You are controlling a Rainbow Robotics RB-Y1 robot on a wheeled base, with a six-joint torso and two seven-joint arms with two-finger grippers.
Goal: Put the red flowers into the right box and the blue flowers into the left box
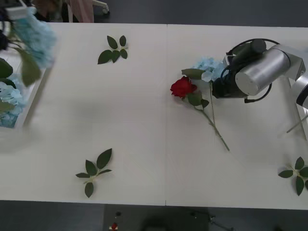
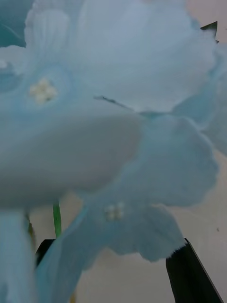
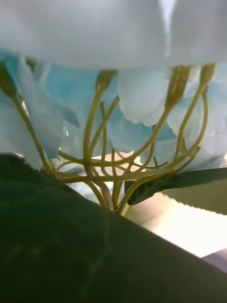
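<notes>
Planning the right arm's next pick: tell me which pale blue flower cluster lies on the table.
The pale blue flower cluster beside the red rose, under the right gripper; the others are at the left box.

left box [image 1: 29,103]: cut off by frame edge, blurred | blue flower [image 1: 208,67]: partly behind right arm | right gripper [image 2: 118,279]: fingers mostly behind petals | top-left blue flower [image 1: 33,36]: blurred
</notes>
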